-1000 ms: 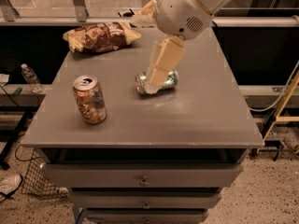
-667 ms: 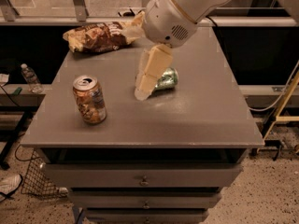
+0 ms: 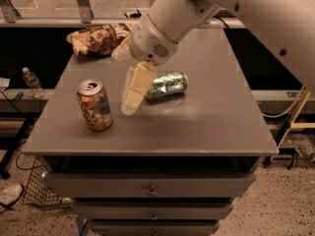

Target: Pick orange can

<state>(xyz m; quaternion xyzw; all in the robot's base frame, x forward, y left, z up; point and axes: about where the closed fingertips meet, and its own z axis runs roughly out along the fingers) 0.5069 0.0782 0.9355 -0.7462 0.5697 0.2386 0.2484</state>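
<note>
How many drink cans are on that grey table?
2. The orange-brown soda can stands upright front left; the green-and-silver can lies sideways centrally; the cream gripper hangs between them.

Claw [image 3: 130, 104] shifts left and lower in view across the three frames. It now hangs over the tabletop [image 3: 197, 127] between the two cans, tip near the orange can [image 3: 94, 104] but apart from it. The gap to the orange can narrows at each step.

Green can [image 3: 167, 85]: a second ago the claw lies across its left half. Now only its far left end sits behind the claw's upper part, and most of the can is in sight.

Round wrist housing [image 3: 153, 42] also travels left and down, now overlapping the right end of the snack bag [image 3: 98, 37]. Arm fills more of the top right corner than before.
</note>
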